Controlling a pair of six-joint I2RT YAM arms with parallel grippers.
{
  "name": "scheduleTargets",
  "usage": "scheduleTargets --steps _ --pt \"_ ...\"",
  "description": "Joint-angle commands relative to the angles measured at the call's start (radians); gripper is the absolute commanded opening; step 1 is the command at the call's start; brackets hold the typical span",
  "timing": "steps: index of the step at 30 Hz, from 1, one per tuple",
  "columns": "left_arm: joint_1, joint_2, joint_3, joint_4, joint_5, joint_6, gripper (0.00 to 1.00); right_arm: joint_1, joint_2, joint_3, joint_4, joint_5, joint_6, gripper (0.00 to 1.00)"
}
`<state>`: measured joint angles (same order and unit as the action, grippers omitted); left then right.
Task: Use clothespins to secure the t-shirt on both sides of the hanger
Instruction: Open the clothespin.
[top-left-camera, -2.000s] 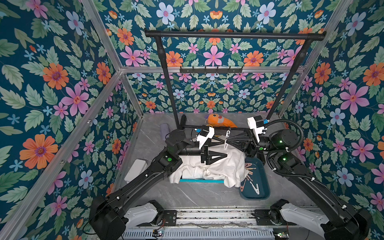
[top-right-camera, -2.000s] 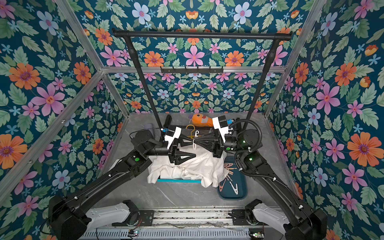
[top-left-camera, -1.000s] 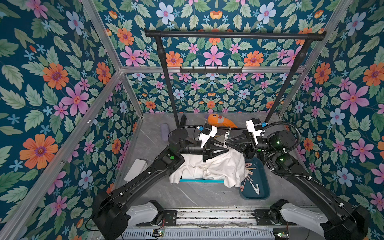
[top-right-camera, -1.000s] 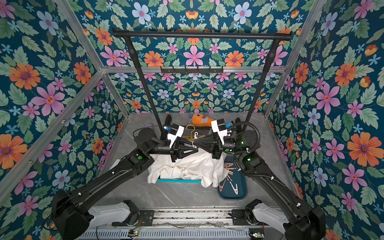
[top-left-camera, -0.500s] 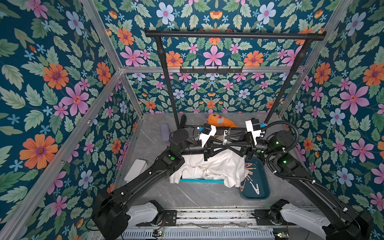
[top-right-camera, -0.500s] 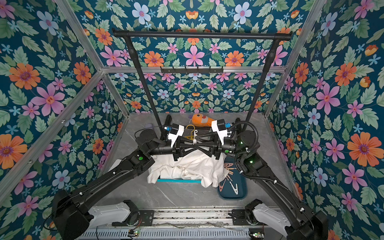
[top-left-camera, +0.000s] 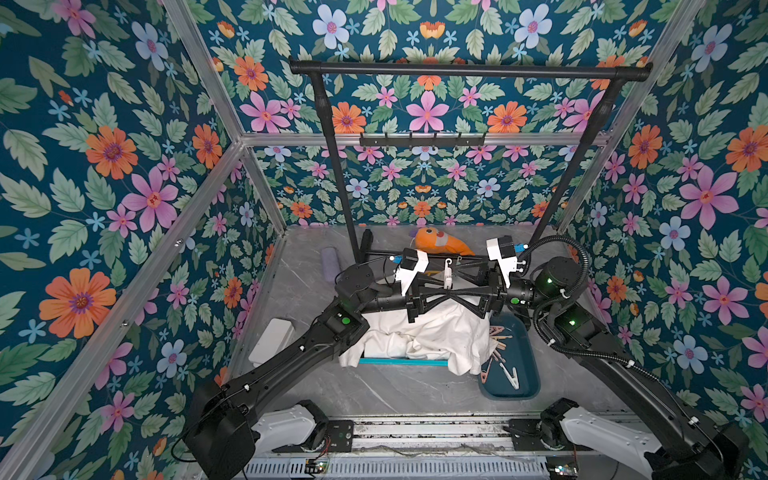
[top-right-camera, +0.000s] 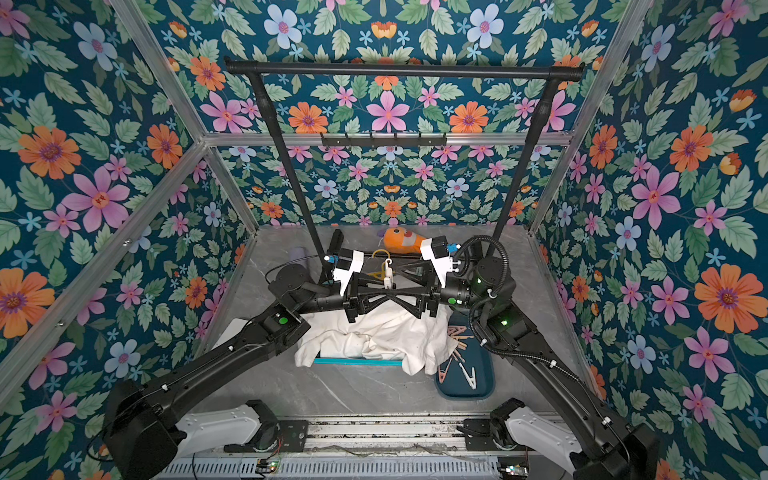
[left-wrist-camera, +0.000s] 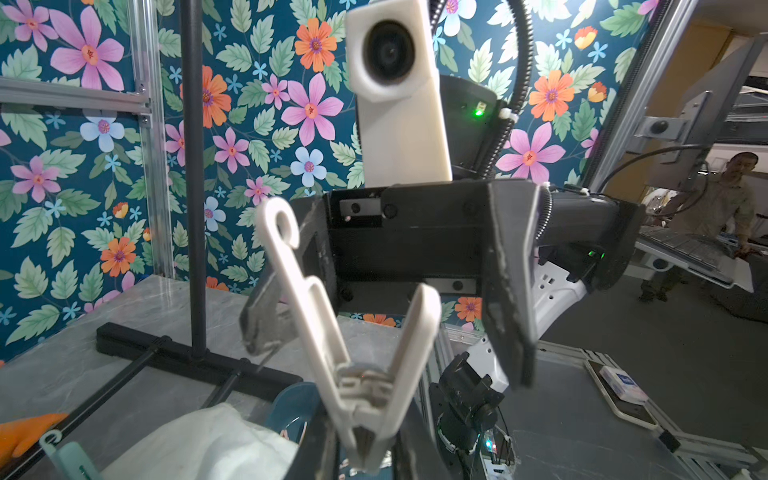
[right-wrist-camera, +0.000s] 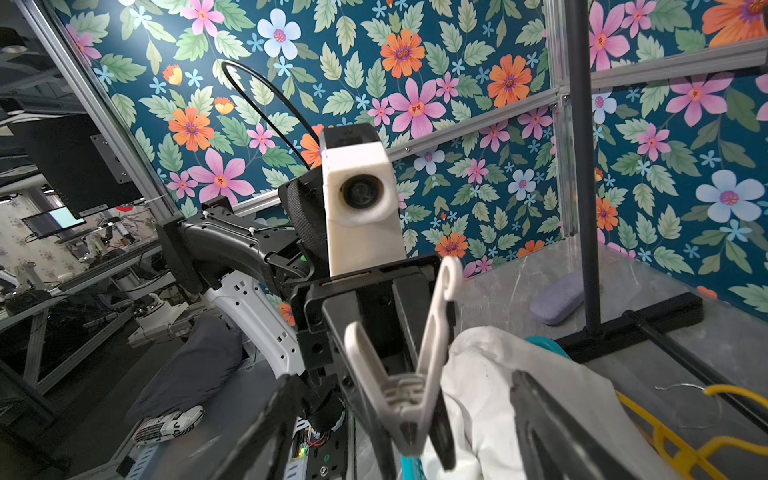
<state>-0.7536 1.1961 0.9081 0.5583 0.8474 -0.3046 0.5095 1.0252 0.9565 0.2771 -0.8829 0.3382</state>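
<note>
Pinching white clothespin (left-wrist-camera: 361, 374) with left gripper (left-wrist-camera: 365, 451), right gripper (left-wrist-camera: 386, 328) spread wide around it, above t-shirt (top-left-camera: 436, 336)

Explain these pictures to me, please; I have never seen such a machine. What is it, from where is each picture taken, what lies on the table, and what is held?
The machine is two black robot arms, a left arm and a right arm, each ending in a two-finger gripper. Both top views look down from one camera head. Each wrist view comes from a camera on one arm, facing the other arm. On the grey marble-patterned table lie a crumpled white t-shirt, a dark teal tray of small pale clothespins and an orange soft toy; a black clothes rail stands behind. The left gripper is shut on a white plastic clothespin; the right gripper stands open, its jaws on either side of it.
</note>
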Motion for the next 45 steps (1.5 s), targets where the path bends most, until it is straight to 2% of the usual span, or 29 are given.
scheduleTargets --steps 1,11,19,28,33,37,45 --pt "0.0 0.0 -0.002 0.095 0.04 -0.043 0.0 0.001 0.015 0.007 0.077 -0.066 0.043 0.79" --pt "-0.011 0.013 0.002 0.106 0.051 -0.054 0.0 0.0 0.051 -0.01 0.234 -0.11 0.131 0.63" --pt "-0.012 0.019 0.008 0.096 0.032 -0.053 0.0 0.002 0.073 -0.008 0.251 -0.115 0.138 0.44" --pt "-0.014 0.019 0.015 0.07 0.016 -0.043 0.0 0.003 0.072 -0.016 0.259 -0.118 0.131 0.33" --pt "-0.014 0.019 0.02 0.055 0.013 -0.036 0.08 0.003 0.072 -0.018 0.261 -0.121 0.13 0.3" --pt "-0.013 0.014 0.02 0.033 0.006 -0.017 0.26 0.003 0.067 -0.019 0.257 -0.12 0.125 0.3" --pt "-0.013 0.003 0.02 -0.004 -0.006 0.013 0.5 0.003 0.062 -0.021 0.249 -0.114 0.113 0.3"
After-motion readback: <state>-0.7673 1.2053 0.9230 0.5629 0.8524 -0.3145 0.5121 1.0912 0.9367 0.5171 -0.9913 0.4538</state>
